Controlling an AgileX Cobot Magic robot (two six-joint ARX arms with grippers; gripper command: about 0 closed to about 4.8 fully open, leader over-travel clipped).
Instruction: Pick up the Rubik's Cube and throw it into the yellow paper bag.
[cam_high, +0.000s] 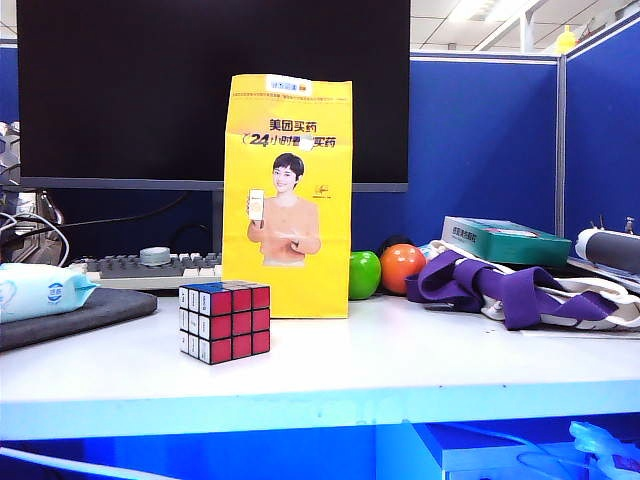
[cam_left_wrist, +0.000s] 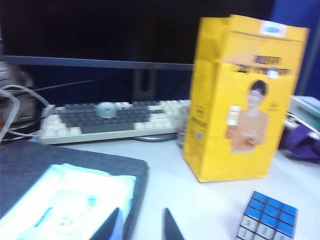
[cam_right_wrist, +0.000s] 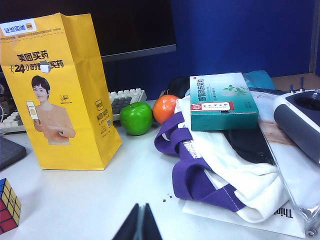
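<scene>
A small, rigid, likely light Rubik's Cube (cam_high: 225, 322) stands on the white desk (cam_high: 400, 360) just before the yellow paper bag (cam_high: 288, 195), best pinched across opposite flat faces; left gripper (cam_left_wrist: 138, 225) hovers nearby slightly parted, right gripper (cam_right_wrist: 140, 223) closed, both empty.

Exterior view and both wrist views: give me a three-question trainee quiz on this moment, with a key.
1. True or false: the Rubik's Cube stands on the table in front of the yellow paper bag.
2. Which gripper has its tips pressed together? A) left gripper B) right gripper
3. Name the two round things beside the bag.

Key: 1. True; the cube is not held. 2. B; the left gripper is parted and holds nothing. 3. A green apple and an orange ball.
</scene>
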